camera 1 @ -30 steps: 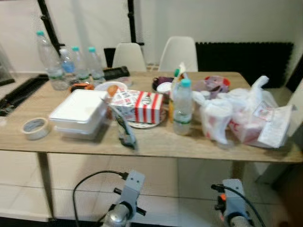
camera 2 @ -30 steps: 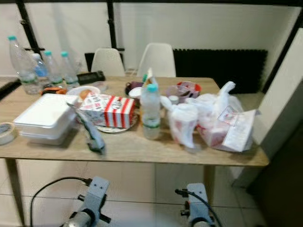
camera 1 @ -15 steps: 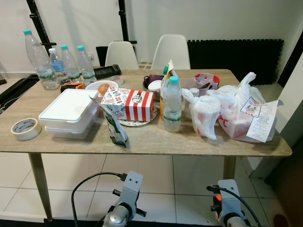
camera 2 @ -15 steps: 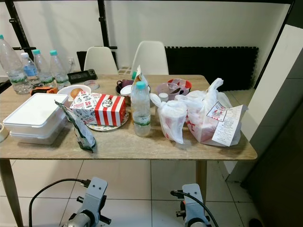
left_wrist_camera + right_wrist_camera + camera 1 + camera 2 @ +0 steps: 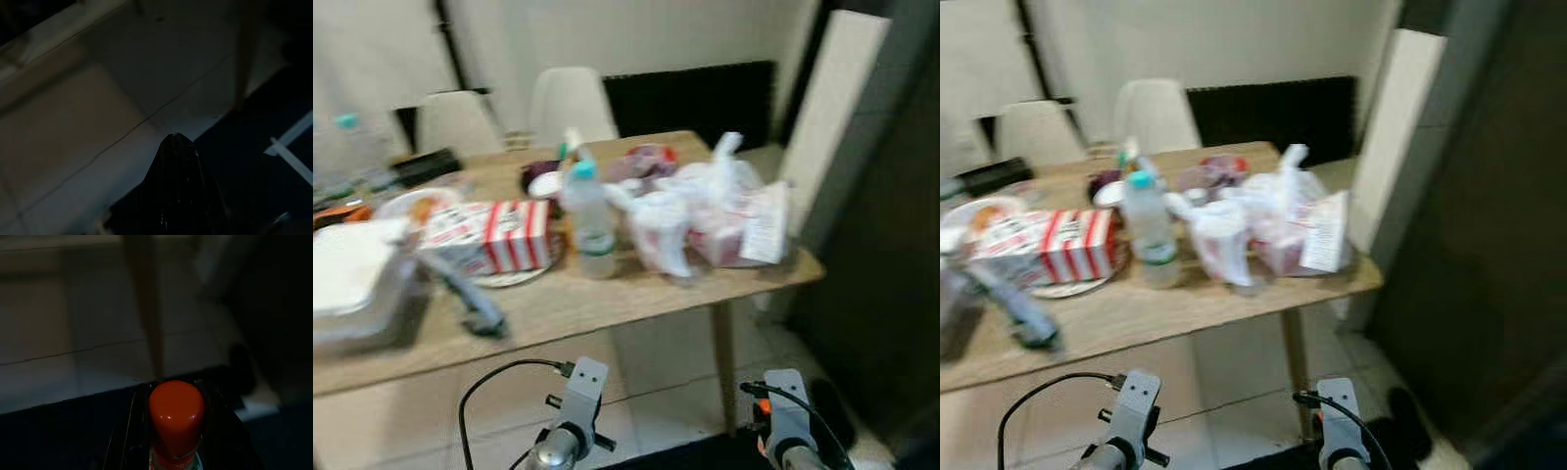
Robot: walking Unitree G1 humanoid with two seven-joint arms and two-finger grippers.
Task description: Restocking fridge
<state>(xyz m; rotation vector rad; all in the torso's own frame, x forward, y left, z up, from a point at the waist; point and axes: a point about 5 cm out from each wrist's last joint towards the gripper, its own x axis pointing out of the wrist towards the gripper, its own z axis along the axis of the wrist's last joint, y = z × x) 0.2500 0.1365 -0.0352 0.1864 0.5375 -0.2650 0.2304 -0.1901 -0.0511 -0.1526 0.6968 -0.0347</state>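
Bottle (image 5: pixel 176 418) in your right gripper (image 5: pixel 171 450) — you're mid-carry, away from the table (image 5: pixel 607 304).
Its fingers look clamped around the red-capped bottle, low over the floor; the left gripper (image 5: pixel 177 147) seems closed and empty. Next, find the fridge — possibly that dark panel (image 5: pixel 1489 225).

Two silver arms, left arm (image 5: pixel 570 416) and right arm (image 5: pixel 783 426), each trailing a looping black cable.

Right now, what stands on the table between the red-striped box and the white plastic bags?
A clear water bottle with a teal cap stands between the red-striped box and the plastic bags, seen in both eye views.
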